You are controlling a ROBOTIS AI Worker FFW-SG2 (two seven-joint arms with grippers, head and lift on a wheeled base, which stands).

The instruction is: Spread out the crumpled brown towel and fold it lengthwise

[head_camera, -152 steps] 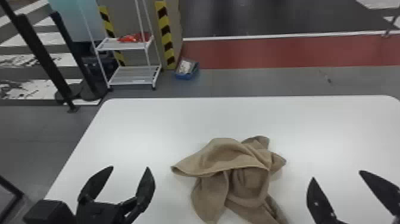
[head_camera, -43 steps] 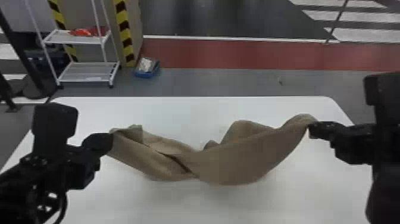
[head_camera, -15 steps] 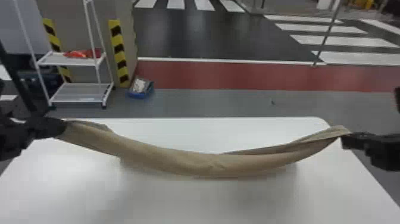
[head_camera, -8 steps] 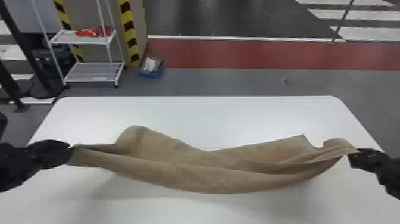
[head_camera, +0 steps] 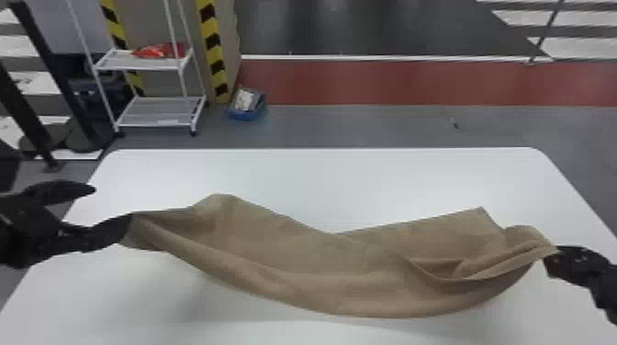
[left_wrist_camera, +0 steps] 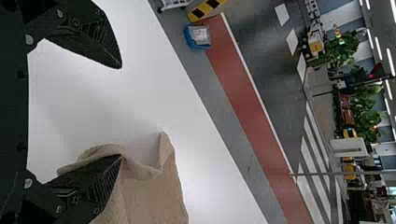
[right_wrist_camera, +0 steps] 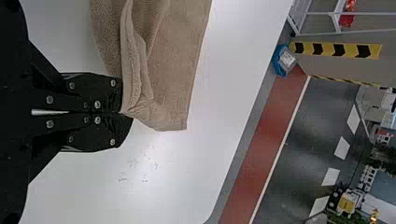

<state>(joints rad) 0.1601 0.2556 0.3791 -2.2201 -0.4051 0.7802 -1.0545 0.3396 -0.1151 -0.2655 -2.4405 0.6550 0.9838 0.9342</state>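
The left gripper (head_camera: 108,206) stands open at the left of the table, the towel's left end draped over its lower finger. In the left wrist view the left gripper (left_wrist_camera: 119,112) has its fingers wide apart, with towel (left_wrist_camera: 144,196) around one of them. The right gripper (head_camera: 553,257) holds the right end of the brown towel (head_camera: 330,266), which stretches sideways between the arms, its middle sagging in folds. In the right wrist view the right gripper (right_wrist_camera: 122,112) is shut on the towel's edge (right_wrist_camera: 168,70), a corner hanging beside it.
The white table (head_camera: 349,183) lies under and around the towel. Beyond its far edge stand a white shelf rack (head_camera: 156,110) and a blue bin (head_camera: 248,105) on the floor, with black posts at the far left.
The left gripper has opened from its hold on the towel's left end. The towel, earlier pulled taut into a narrow band, now hangs looser and wider, its middle nearer the robot.
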